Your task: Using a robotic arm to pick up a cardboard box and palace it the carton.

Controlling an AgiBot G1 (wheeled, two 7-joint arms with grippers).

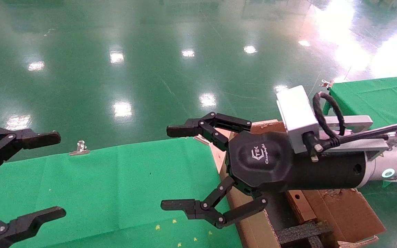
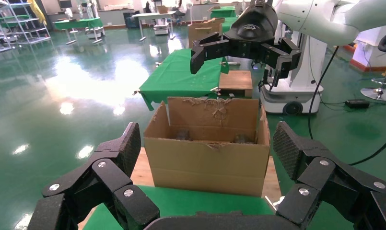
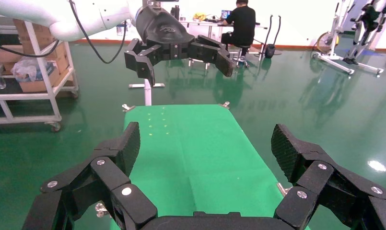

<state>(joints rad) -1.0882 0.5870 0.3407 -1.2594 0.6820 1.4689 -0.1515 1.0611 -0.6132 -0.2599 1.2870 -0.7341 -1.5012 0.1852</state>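
Note:
My right arm's white wrist with a green ring light point(image 1: 388, 172) reaches in from the right. Its right gripper point(image 1: 172, 168) is open and holds nothing, above the green table's point(image 1: 115, 182) right end. Under that arm stands the carton point(image 1: 250, 227), brown, with ragged flaps and black foam point(image 1: 302, 232). Inside it a narrow brown face with a small round hole point(image 1: 296, 205) shows, seemingly the cardboard box, mostly hidden by the arm. The left gripper point(image 1: 52, 175) hangs open and empty at the table's left end. From the left wrist, the carton point(image 2: 207, 158) stands beyond the open fingers point(image 2: 128, 148), under the right gripper point(image 2: 239, 64).
A second green-covered table point(image 1: 374, 96) stands at the far right. Metal clips point(image 1: 79, 148) hold the cloth at the table's edge. The glossy green floor point(image 1: 184, 69) lies all around. A white shelf trolley point(image 3: 32, 81) and a seated person point(image 3: 241, 24) are far off.

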